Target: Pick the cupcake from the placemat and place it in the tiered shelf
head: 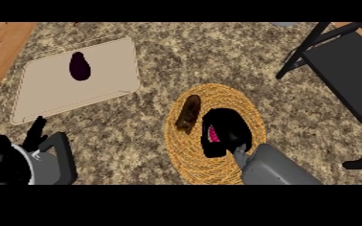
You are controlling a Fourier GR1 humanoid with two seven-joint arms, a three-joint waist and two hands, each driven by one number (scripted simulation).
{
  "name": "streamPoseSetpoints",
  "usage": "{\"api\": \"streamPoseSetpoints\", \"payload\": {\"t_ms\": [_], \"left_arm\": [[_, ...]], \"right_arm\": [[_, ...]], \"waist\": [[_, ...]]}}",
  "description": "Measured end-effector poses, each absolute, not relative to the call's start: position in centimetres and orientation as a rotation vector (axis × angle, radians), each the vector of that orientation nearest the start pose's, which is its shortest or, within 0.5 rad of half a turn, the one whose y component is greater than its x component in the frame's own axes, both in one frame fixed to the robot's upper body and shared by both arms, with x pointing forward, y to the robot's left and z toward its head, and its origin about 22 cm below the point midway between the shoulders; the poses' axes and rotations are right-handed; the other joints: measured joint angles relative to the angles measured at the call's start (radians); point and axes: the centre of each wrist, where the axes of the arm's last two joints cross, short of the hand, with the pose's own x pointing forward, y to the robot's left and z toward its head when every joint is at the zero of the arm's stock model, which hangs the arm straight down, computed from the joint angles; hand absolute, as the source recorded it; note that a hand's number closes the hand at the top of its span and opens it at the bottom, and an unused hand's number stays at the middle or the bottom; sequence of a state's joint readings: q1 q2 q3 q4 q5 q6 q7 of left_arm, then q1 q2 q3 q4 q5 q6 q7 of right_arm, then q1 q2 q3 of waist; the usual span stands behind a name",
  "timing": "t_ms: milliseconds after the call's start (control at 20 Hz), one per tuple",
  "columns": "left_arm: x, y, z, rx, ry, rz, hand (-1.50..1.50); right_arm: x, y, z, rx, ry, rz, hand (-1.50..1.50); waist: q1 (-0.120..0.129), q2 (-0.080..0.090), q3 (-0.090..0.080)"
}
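A round woven straw placemat [212,96] lies on the speckled counter, right of centre. My right hand [225,131] is on its near half, fingers curled round the cupcake [212,134], of which only a pink patch shows. A brown oblong item [188,112] lies on the mat just left of that hand. The black tiered shelf [332,60] stands at the right edge. My left hand [35,131] rests at the lower left with its fingers up.
A beige rectangular mat [50,86] lies at the upper left with a dark purple eggplant [80,66] on it. A wooden strip [13,38] borders the counter at the far left.
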State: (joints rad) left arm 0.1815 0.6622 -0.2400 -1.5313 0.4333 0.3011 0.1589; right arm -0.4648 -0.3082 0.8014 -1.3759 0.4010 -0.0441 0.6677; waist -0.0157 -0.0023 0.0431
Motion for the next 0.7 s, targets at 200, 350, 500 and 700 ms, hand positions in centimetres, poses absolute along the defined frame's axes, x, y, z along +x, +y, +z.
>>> {"api": "streamPoseSetpoints", "payload": {"t_ms": [200, 350, 500, 700], "left_arm": [[17.3, 35.4, 0.0, 0.348, -1.095, -0.015, 0.00], [17.2, 35.5, 0.3, 0.351, -1.101, -0.015, 0.00], [17.4, 35.5, 0.4, 0.348, -1.104, -0.022, 0.00], [17.5, 35.3, 0.3, 0.348, -1.104, -0.033, 0.00]], "right_arm": [[30.6, -14.7, 2.5, -0.675, -0.950, 0.751, 1.50], [32.9, -16.2, 3.6, -0.785, -0.884, 0.514, 1.50], [34.8, -16.4, 5.6, -0.886, -0.922, 0.370, 1.50], [37.2, -16.5, 9.2, -1.049, -1.017, 0.283, 1.50]], "waist": [[-0.037, 0.000, -0.005], [-0.038, 0.000, -0.010], [-0.033, -0.003, -0.013], [-0.026, -0.008, -0.016]]}}
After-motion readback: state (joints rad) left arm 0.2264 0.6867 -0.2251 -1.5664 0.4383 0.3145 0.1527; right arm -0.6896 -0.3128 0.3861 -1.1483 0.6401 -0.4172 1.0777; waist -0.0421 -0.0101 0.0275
